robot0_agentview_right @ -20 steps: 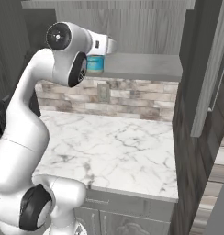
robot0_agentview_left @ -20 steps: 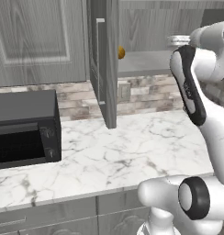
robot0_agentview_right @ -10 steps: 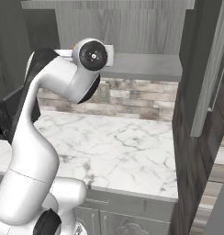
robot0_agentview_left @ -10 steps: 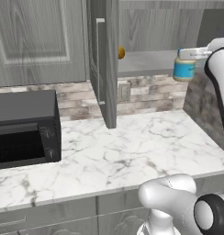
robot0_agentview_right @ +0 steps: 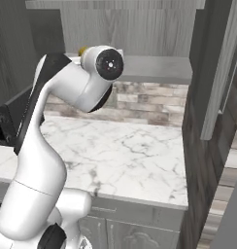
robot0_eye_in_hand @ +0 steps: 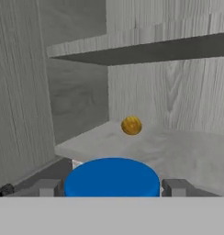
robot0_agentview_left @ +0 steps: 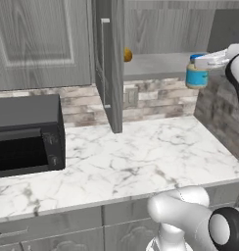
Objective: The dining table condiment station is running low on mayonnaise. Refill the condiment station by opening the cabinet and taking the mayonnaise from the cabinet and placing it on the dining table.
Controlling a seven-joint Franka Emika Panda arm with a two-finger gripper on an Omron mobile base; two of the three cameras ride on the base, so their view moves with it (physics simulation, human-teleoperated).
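The mayonnaise is a small jar with a blue lid, a pale body and a blue label. It is held up in the air at the right of the left base view, just in front of the open cabinet. The end effector is clamped on the mayonnaise near its lid. In the hand view the round blue lid sits right between the two fingers, one on each side.

The cabinet is grey wood. One door stands open and sticks out toward the robot, with a thin metal handle on it. This door hangs between the left closed door and the open shelf. A small round orange thing rests on the shelf, just past the open door. In the hand view the same orange thing sits farther back on the shelf, behind the lid, near the back wall. Another shelf board is above it.

Below the cabinet is a white marble desk with grey lines in it. A brick wall runs along the back of it. A black microwave stands on the left of the desk, well apart from the jar.

In the right base view the big white arm bends up in front of the shelf and hides part of it. A tall grey wall stands at the right side of the desk.
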